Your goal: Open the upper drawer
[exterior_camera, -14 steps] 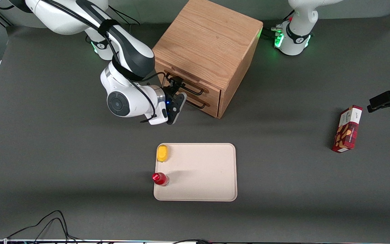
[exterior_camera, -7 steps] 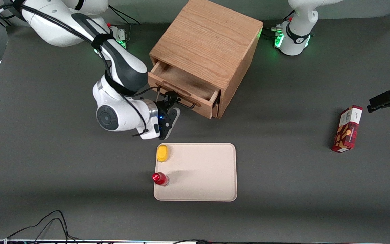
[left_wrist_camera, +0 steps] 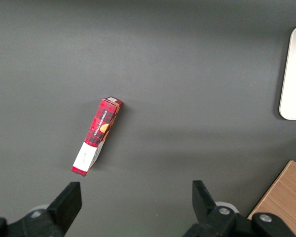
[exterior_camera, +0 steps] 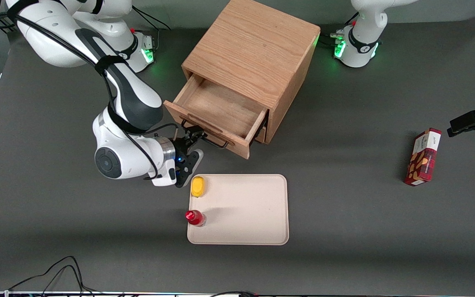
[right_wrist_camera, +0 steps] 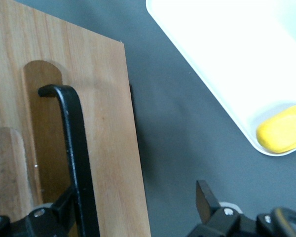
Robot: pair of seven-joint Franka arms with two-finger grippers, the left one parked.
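Evenly lit from overhead; soft shadows on the tabletop [exterior_camera: 344, 198] beside the cabinet [exterior_camera: 258, 49]. Blown-out glare across the tray [right_wrist_camera: 237, 64]. Sharp throughout.
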